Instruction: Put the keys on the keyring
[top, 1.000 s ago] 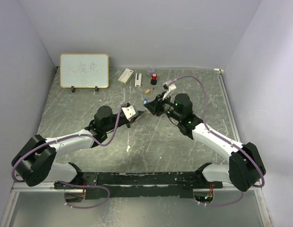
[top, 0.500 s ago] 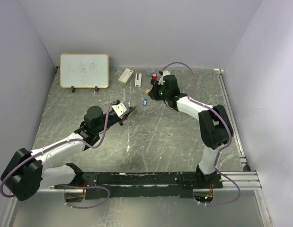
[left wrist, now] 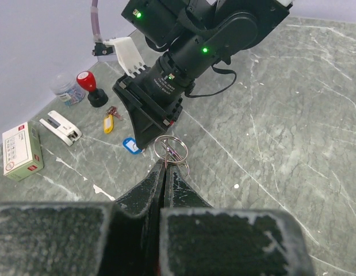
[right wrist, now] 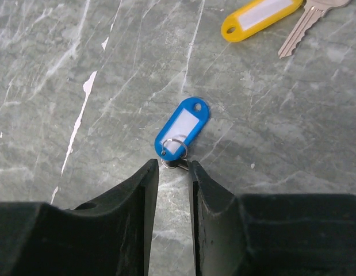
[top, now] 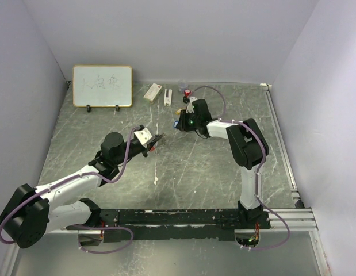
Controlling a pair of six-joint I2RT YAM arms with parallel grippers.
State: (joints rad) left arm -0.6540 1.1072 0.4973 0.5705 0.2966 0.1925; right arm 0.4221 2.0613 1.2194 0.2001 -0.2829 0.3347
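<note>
Just beyond the right gripper [right wrist: 172,166], tips parted, the blue key [right wrist: 182,127].

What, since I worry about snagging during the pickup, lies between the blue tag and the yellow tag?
Nothing. The right wrist view shows only bare marbled table between the blue tag and the yellow tag.

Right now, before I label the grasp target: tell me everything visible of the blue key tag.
The blue key tag is an elongated plastic fob with a white insert and a small metal ring at its near end. It lies flat on the grey table, its ring just ahead of the right end effector's parted fingertips.
</note>
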